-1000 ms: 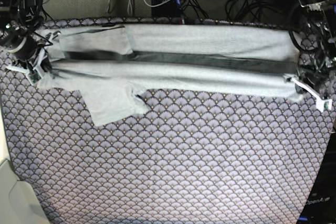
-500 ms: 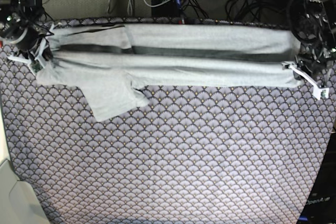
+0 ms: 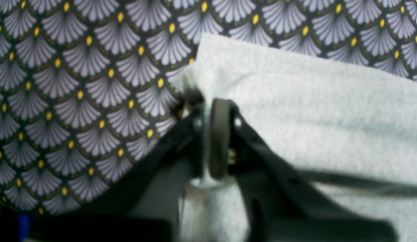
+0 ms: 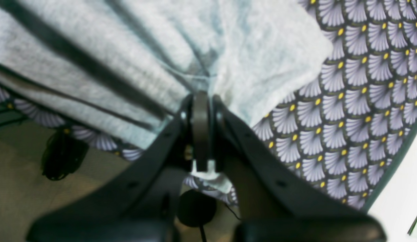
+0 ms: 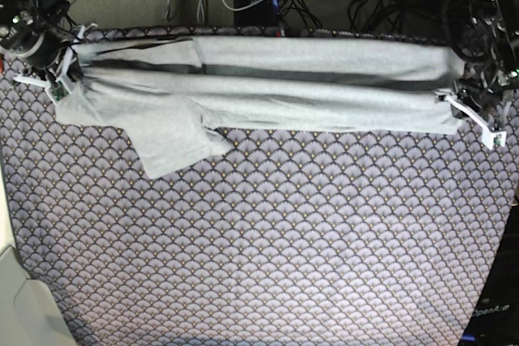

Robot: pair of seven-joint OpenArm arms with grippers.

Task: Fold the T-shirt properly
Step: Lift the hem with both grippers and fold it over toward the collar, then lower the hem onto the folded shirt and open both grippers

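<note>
Patterned cloth covers the worktop (image 5: 268, 265); along the frame's top edge the T-shirt (image 5: 308, 91) lies folded lengthwise, one sleeve sticking out. I see the right gripper (image 4: 200, 95) pinching it; the left gripper (image 3: 208, 101) pinches it too. Crosswise folds remain.

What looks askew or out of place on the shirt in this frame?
One sleeve of the T-shirt sticks out from the long folded band onto the tablecloth, near the right claw end. It breaks the otherwise straight lower edge.
</note>
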